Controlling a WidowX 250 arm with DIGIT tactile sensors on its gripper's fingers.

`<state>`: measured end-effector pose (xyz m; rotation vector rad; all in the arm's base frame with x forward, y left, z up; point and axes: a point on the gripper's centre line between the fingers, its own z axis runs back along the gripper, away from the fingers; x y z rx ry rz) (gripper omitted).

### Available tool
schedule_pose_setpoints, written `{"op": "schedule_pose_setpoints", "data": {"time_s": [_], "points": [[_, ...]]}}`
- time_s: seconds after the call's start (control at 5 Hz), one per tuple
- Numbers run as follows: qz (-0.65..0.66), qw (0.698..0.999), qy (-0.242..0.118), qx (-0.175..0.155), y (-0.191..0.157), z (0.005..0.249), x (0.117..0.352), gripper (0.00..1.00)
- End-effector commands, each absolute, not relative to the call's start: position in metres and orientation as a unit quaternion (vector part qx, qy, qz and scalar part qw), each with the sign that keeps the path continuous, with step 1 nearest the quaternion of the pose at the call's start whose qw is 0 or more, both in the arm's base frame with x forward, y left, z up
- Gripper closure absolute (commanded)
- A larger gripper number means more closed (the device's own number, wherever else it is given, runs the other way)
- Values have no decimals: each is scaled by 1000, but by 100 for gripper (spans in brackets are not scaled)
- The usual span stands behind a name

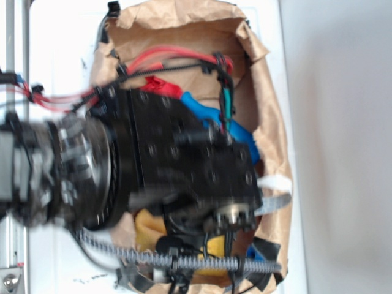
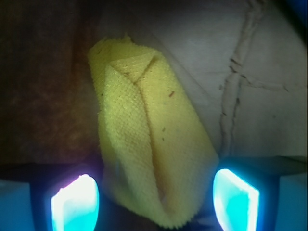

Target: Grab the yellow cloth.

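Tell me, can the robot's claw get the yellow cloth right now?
Probably yes. In the wrist view the yellow cloth lies between the open claw fingers, with nothing covering it, so closing should catch it.

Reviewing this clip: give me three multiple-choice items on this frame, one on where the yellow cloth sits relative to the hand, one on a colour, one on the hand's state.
1. In the wrist view, where is the yellow cloth?
A. Outside the left fingertip
B. Between the two fingertips
C. Out of view

2. What colour is the cloth wad beside the blue bottle in the exterior view?
A. Red
B. Green
C. White

3. What state is the hand in?
A. Shut on the cloth
B. Shut on nothing
C. Open

Answers:
1 B, the cloth's lower end lies in the gap between the glowing fingertips.
2 A, a red wad shows above the arm.
3 C, the fingertips stand apart on either side of the cloth.
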<state>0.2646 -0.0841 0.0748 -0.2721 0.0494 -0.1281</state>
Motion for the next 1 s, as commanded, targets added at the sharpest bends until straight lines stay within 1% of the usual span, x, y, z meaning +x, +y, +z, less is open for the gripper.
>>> {"op": "schedule_pose_setpoints", "data": {"time_s": [0.0, 0.2, 0.4, 0.6, 0.8], "points": [[-41, 993, 86, -70, -96, 47, 259, 0], [-21, 994, 84, -62, -90, 50, 259, 61], [-12, 996, 59, -71, -86, 61, 261, 100], [-1, 996, 41, -83, -84, 70, 260, 100], [11, 996, 11, -83, -80, 74, 257, 100]]}}
